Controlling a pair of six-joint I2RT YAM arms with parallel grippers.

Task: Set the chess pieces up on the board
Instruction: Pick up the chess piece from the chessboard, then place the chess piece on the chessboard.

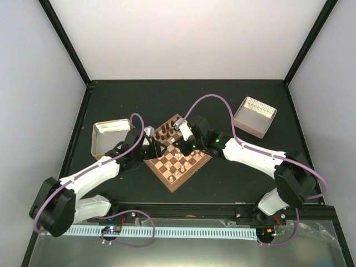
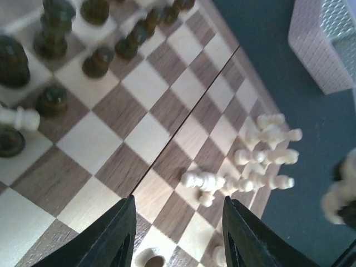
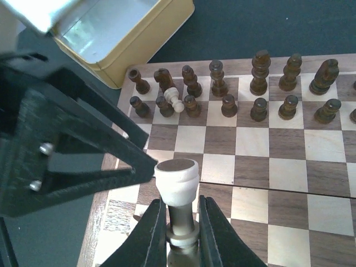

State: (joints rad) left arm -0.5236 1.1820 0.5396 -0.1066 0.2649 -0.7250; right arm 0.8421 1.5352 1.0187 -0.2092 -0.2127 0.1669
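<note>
Right wrist: pale chess piece point(image 3: 177, 179) pinched in right tool point(image 3: 182, 210); left tool point(image 2: 179, 204) approx half-open, empty.

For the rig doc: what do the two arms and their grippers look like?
Left arm and right arm: white rounded shells, bulky black joints, and a purple cable looping along each. Left gripper and right gripper: two black tapered fingers each.

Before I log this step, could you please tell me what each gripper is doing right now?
Left gripper: open, holding nothing.
Right gripper: closed on a pale chess piece.
</note>
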